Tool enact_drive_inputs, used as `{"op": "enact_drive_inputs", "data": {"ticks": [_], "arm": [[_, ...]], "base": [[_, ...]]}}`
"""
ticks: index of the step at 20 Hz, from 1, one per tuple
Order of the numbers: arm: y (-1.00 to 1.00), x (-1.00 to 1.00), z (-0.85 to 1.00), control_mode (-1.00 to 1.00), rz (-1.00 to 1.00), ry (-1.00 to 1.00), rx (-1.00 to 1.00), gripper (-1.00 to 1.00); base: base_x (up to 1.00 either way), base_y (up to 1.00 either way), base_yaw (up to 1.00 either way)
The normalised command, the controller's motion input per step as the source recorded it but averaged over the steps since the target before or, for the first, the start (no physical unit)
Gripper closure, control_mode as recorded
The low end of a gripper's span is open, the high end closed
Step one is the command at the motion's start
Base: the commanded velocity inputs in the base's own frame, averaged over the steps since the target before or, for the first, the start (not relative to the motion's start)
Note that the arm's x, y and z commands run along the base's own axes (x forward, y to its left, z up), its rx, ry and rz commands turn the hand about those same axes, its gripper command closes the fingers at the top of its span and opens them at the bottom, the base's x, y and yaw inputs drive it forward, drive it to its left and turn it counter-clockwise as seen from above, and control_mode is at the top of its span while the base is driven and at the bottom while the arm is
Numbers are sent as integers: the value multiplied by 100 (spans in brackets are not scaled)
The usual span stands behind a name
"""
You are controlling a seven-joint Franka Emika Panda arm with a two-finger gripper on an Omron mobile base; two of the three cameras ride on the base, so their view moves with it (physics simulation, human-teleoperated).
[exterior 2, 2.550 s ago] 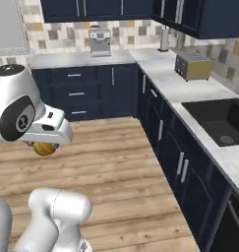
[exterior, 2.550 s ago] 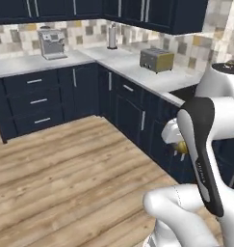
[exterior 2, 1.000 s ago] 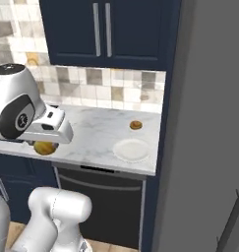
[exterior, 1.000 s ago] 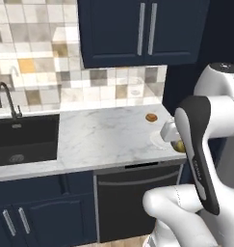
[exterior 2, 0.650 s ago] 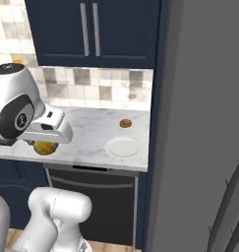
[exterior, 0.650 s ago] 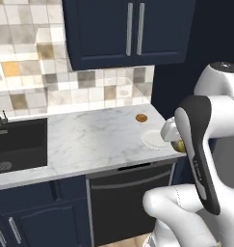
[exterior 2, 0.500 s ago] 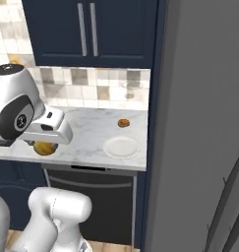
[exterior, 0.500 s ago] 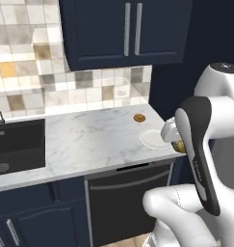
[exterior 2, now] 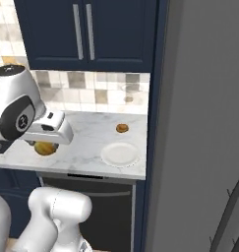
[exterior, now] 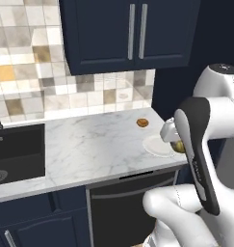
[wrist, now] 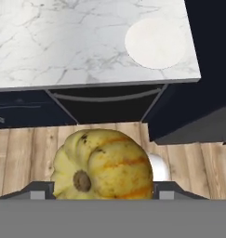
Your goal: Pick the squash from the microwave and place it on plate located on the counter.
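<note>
The yellow-olive squash (wrist: 103,165) sits between the fingers of my gripper (wrist: 100,188), which is shut on it; it also shows as a small ball under the hand (exterior: 177,146) (exterior 2: 44,147). I hold it in the air in front of the counter's (exterior: 89,149) front edge, above the wooden floor. The plain white plate (exterior: 157,145) (exterior 2: 120,154) (wrist: 156,43) lies empty on the marble counter near its right end, beside the dark tall cabinet. The microwave is out of view.
A small brown round item (exterior: 142,122) (exterior 2: 122,128) lies on the counter behind the plate. A black sink (exterior: 15,152) is set in the counter at the left. The black dishwasher front (exterior: 123,202) is below. A tall dark cabinet side (exterior 2: 199,123) bounds the right.
The whole scene has shifted as the base drove from the far kitchen corner to this counter; over the last second the plate and counter end slid slightly nearer. The squash stays held.
</note>
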Motion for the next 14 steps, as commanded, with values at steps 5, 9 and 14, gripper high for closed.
{"op": "enact_drive_inputs", "data": {"ticks": [5,9,14], "arm": [[-1,96,-26,-100,0,13,0,100],[-74,73,-70,-100,-7,20,7,100],[-73,84,-72,-100,-15,19,7,100]], "base": [[0,0,0],[0,0,0],[0,0,0]]}}
